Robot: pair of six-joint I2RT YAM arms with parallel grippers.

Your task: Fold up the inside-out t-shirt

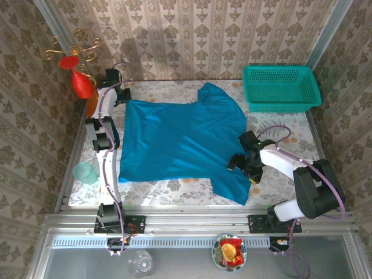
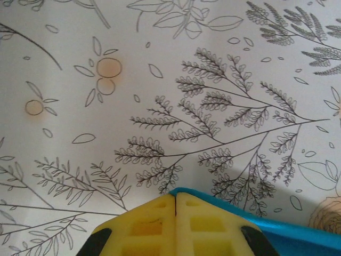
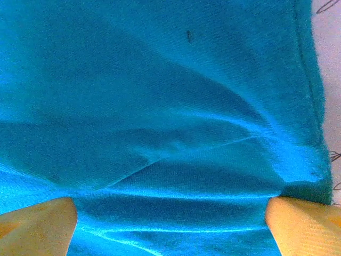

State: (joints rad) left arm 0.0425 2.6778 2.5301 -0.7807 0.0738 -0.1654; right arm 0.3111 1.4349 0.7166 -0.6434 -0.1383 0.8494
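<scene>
The inside-out t-shirt, plain bright blue, lies spread across the middle of the floral table. At its far left corner, my left gripper is down low. In the left wrist view its yellow fingers are pressed together, and the shirt's corner edge comes out at the tips of the left gripper and runs off to the right. My right gripper sits over the shirt's right side near the front sleeve. It is open wide, and the right wrist view shows blue cloth spanning the gap of the right gripper.
A teal mesh basket stands at the back right corner. A red and gold ornament stands at the back left, and a pale green cup at the left edge. Below the front rail are a glass and a bowl of sweets.
</scene>
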